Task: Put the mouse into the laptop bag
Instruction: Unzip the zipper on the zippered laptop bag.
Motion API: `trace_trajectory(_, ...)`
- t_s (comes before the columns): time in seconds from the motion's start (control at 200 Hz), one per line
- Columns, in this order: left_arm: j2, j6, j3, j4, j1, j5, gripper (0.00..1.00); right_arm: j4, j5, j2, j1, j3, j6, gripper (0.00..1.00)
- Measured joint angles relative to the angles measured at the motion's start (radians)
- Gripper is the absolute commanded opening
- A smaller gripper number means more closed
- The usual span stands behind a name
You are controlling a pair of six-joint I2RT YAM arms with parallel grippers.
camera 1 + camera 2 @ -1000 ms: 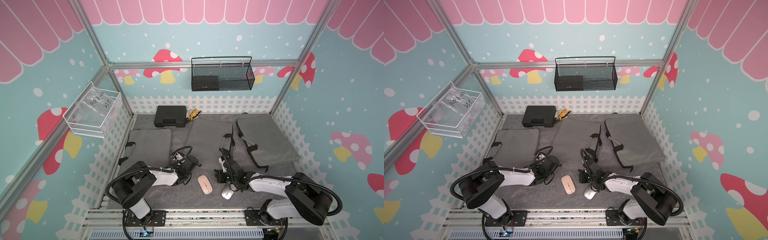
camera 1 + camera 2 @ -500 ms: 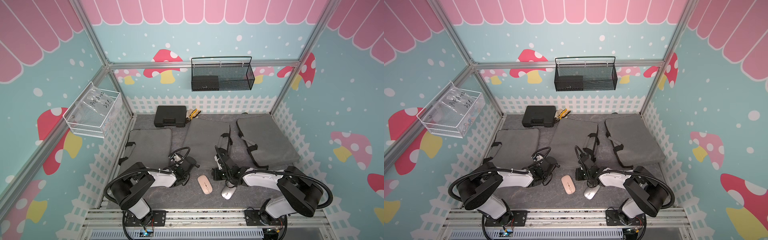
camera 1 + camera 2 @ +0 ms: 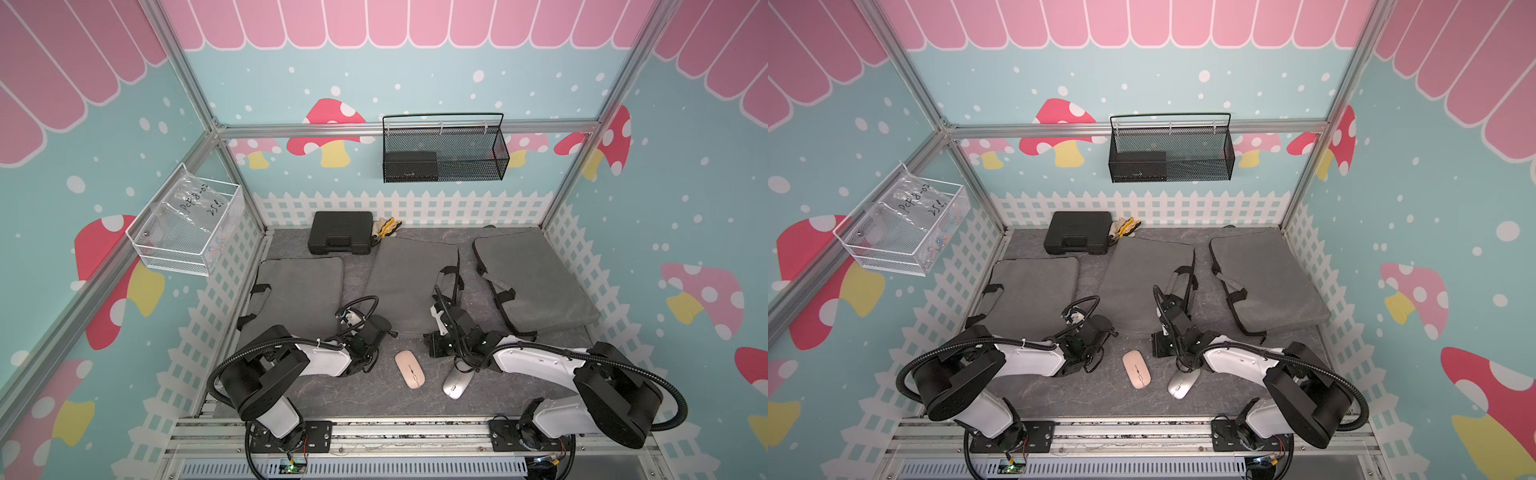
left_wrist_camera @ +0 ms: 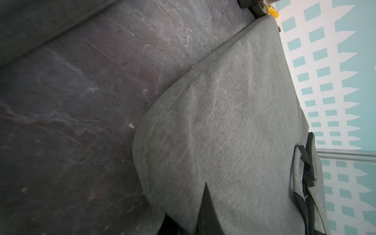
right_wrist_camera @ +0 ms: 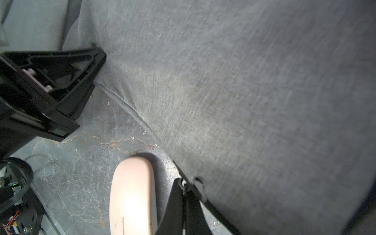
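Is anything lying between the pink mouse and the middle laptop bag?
Nothing visible: only bare table separates the pink mouse from the middle laptop bag at its near edge. The left gripper and right gripper sit at that edge, either side. The silver mouse lies aside.

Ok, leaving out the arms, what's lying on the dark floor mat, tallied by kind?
Grey fabric laptop bags: 3
Computer mice, pink and silver: 2
Black hard plastic case: 1
Yellow-and-white glove bundle: 1
Total: 7
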Motion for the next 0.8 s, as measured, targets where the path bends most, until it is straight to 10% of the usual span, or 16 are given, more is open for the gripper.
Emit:
trace_trajectory(0.625,0.034,0.017,-0.067,0.173,-0.013,-0.042,0.00,0.088,-0.064,0.116,0.031,0.003,0.063,0.00)
trace_trajectory(0.8,0.023,0.019,-0.072,0.165,-0.013,-0.050,0.00,0.093,-0.065,0.130,0.056,0.017,0.061,0.25)
